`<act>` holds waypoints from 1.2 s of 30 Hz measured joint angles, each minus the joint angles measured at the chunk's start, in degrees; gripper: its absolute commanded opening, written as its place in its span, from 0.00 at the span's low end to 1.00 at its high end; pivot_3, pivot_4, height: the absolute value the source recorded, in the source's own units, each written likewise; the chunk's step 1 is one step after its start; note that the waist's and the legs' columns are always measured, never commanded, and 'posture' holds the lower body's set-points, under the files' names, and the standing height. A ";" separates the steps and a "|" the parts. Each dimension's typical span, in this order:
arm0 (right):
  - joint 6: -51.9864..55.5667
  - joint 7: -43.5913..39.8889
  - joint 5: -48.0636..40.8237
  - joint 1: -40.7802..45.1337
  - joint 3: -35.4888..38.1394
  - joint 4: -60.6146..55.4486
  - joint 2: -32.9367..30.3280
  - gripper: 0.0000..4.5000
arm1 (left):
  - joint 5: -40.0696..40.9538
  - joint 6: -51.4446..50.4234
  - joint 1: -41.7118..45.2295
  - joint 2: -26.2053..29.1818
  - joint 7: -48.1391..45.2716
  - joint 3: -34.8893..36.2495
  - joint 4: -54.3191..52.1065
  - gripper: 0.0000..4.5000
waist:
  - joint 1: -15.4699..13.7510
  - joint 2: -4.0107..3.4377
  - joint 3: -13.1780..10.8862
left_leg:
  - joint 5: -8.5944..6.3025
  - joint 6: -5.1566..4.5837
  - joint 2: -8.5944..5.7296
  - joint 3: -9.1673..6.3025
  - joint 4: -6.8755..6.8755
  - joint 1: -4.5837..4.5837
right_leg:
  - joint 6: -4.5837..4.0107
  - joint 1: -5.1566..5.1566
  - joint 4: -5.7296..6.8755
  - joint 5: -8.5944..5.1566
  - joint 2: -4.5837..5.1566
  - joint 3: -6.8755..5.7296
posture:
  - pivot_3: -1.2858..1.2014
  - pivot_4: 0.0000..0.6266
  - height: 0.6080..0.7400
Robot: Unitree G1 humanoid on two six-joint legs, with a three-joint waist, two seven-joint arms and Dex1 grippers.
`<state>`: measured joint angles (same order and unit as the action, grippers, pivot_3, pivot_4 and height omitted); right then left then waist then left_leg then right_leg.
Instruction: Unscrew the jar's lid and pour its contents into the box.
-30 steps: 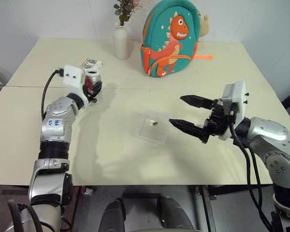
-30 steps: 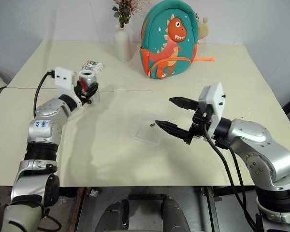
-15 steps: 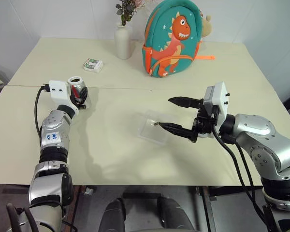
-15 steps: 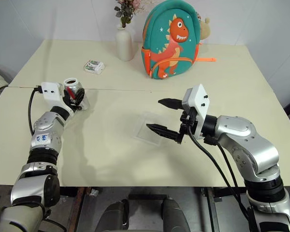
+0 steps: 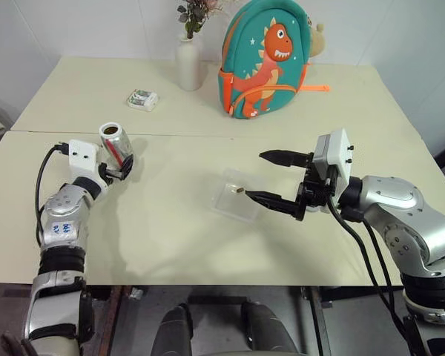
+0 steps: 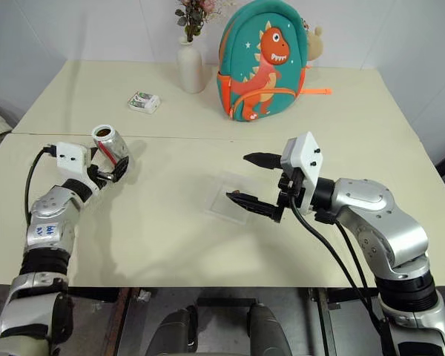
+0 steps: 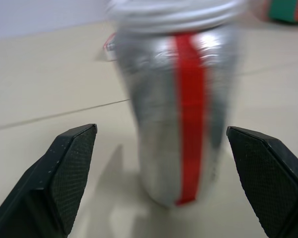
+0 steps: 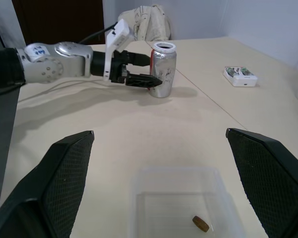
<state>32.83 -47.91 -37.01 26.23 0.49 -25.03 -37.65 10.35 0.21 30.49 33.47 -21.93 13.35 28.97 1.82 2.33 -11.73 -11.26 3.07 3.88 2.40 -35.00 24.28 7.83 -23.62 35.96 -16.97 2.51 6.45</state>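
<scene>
Looking over a pale table (image 5: pixel 178 245), with a dinosaur backpack (image 5: pixel 263 59) at the far middle and a white vase (image 5: pixel 187 65) just left of it. Nearer, right of centre, hovering level: right gripper (image 5: pixel 254 175), fingers spread wide, grasping nothing, its tips just beside the right edge of the box (image 5: pixel 233 209) and not touching it. Box lying flat mid-table, well apart from everything at the left. At the left edge, reaching in level: left gripper (image 5: pixel 121 165), released, one finger to each side of the jar (image 5: pixel 115 143) with a clear gap on both sides in the left wrist view. Jar standing on the table at the left, near the seam between the boards, mouth bare of any cap, red streak facing the left gripper. Farther off at the left, well beyond the jar: a small white-and-green packet (image 5: pixel 142 99). Smallest of all, the brown bit (image 5: pixel 239 190), lying inside the box toward its far side. Judging from that bit in the box and the uncapped jar set down and let go: pour done, task at its tail, the putting-down step just about closed. Next move calls for little: drawing the left gripper straight back along its own line, fingers kept wide so as not to clip or tip the jar, and lifting the right gripper away without nudging the box.
</scene>
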 measured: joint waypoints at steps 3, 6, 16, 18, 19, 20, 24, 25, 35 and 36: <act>-0.44 -0.70 0.05 -1.45 0.47 0.00 -0.55 1.00 | 0.13 -2.89 -3.47 1.81 -0.95 0.22 -6.34 0.99 | 0.08 0.00 0.00 | 0.00 0.00 0.00 0.01 0.00 -0.01 | -0.05 0.00 0.00 -0.03 0.02 0.00 | 0.52 0.24 1.00; -1.26 -1.68 0.09 -3.66 2.80 0.10 -2.26 1.00 | 0.27 -5.01 -8.28 4.74 -3.76 0.24 -12.90 0.99 | 0.19 0.00 0.00 | -0.02 0.00 0.01 0.04 0.02 -0.01 | -0.32 0.00 -0.02 -0.17 0.06 0.00 | 0.52 0.24 1.00; -6.29 -7.15 1.78 -14.41 14.13 1.99 -9.06 1.00 | 9.87 -2.64 -22.18 12.32 -22.96 8.01 -23.82 0.99 | 0.79 0.00 0.00 | -0.12 0.02 0.04 0.12 0.10 -0.10 | -1.08 0.08 -0.18 -0.58 0.15 0.00 | 0.52 0.24 1.00; -7.77 -8.45 1.73 -15.19 15.85 1.95 -9.41 1.00 | 11.46 -1.60 -21.75 12.86 -27.39 7.91 -24.44 0.99 | 0.88 0.01 0.00 | -0.17 0.08 0.04 0.12 0.10 -0.10 | -1.12 0.13 -0.30 -0.55 0.15 0.00 | 0.52 0.24 1.00; -8.23 -9.02 1.72 -15.44 16.16 1.93 -9.51 1.00 | 11.90 -0.89 -21.10 13.13 -29.35 7.43 -24.56 0.99 | 1.03 0.01 0.00 | -0.19 0.13 0.05 0.12 0.10 -0.10 | -1.15 0.17 -0.35 -0.53 0.15 -0.01 | 0.52 0.24 1.00; -8.68 -9.43 1.72 -15.46 16.17 1.94 -9.51 1.00 | 12.05 -0.69 -19.99 13.29 -30.72 6.70 -24.69 0.99 | 1.16 0.01 0.00 | -0.21 0.16 0.04 0.13 0.08 -0.10 | -1.16 0.18 -0.37 -0.52 0.15 0.00 | 0.52 0.24 1.00; -10.48 -12.23 1.89 -15.47 16.10 2.32 -10.48 1.00 | 12.01 0.42 -16.91 14.62 -35.31 3.82 -26.12 0.99 | 1.66 0.01 0.01 | -0.11 -0.06 0.04 0.29 0.08 -0.11 | -1.17 0.17 -0.43 -0.50 0.15 0.14 | 0.52 0.24 1.00; -10.67 -13.07 2.10 -15.48 16.10 2.82 -11.37 1.00 | 11.95 0.75 -16.82 15.03 -36.27 3.36 -26.43 0.99 | 1.87 0.00 0.01 | -0.11 -0.09 0.04 0.32 0.10 -0.12 | -1.17 0.16 -0.43 -0.50 0.15 0.16 | 0.52 0.24 1.00; -12.42 -20.12 3.88 -16.02 15.97 10.15 -16.31 1.00 | 12.68 -3.52 -15.96 15.53 -39.45 1.05 -28.82 0.99 | 2.75 0.01 0.01 | -0.14 -0.14 0.08 0.30 0.08 -0.11 | -1.07 0.07 -0.34 -0.47 0.09 0.16 | 0.52 0.24 1.00; -12.48 -20.11 3.88 -15.97 15.97 10.14 -16.31 1.00 | 12.73 -3.95 -16.03 15.53 -39.45 1.06 -28.87 0.99 | 2.85 0.01 0.01 | -0.14 -0.14 0.08 0.29 0.06 -0.11 | -1.05 0.08 -0.33 -0.46 0.08 0.16 | 0.52 0.24 1.00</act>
<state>20.35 -68.02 -33.13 10.26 16.46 -14.89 -53.96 23.08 -3.74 14.46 49.01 -61.38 14.41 0.10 4.67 2.34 -11.73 -11.39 2.93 3.97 2.69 -34.94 24.17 6.77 -23.55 35.63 -17.43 2.59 6.61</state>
